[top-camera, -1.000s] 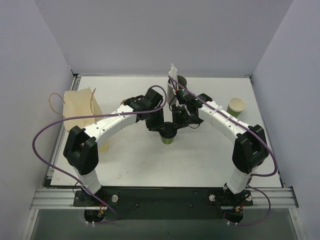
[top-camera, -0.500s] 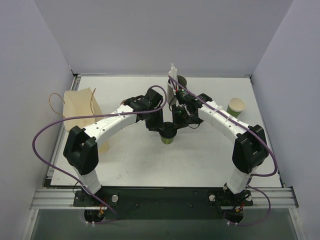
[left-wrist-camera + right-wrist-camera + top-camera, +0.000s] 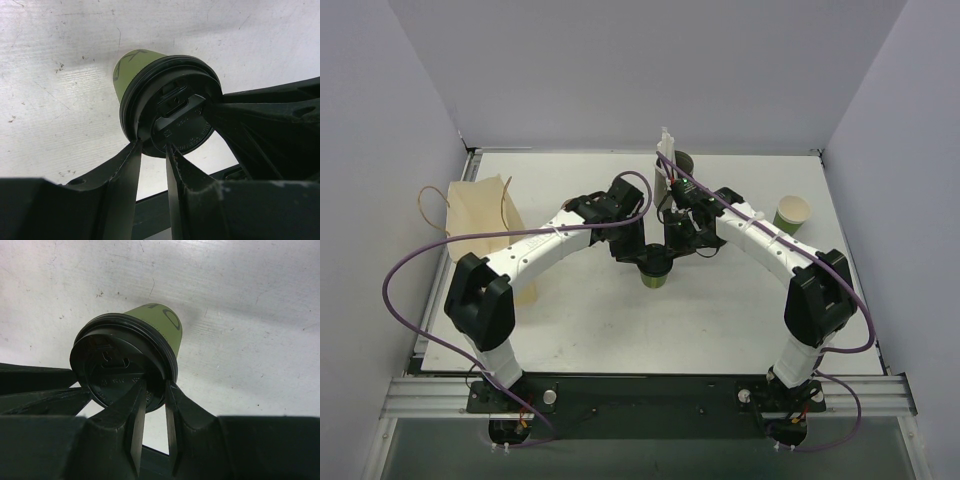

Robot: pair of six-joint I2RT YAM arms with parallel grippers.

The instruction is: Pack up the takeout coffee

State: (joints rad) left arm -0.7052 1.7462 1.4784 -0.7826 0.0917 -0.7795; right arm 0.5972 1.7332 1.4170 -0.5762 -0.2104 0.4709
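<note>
The takeout coffee, a small green paper cup (image 3: 653, 280) with a black lid (image 3: 655, 263), stands near the middle of the table. My left gripper (image 3: 638, 254) is closed on the lid's rim from the left. My right gripper (image 3: 673, 250) is closed on the rim from the right. In the left wrist view the green cup (image 3: 131, 67) and its lid (image 3: 175, 110) sit just past my left gripper (image 3: 152, 148), whose two fingers pinch the rim. In the right wrist view the cup (image 3: 162, 320) and lid (image 3: 117, 367) show likewise, with my right gripper (image 3: 156, 388) pinching the rim.
A tan paper bag (image 3: 480, 230) with loop handles lies at the table's left edge. A second green cup (image 3: 791, 213) without a lid stands at the right. A taller grey cup with white straws (image 3: 670, 163) stands at the back centre, just behind the right arm.
</note>
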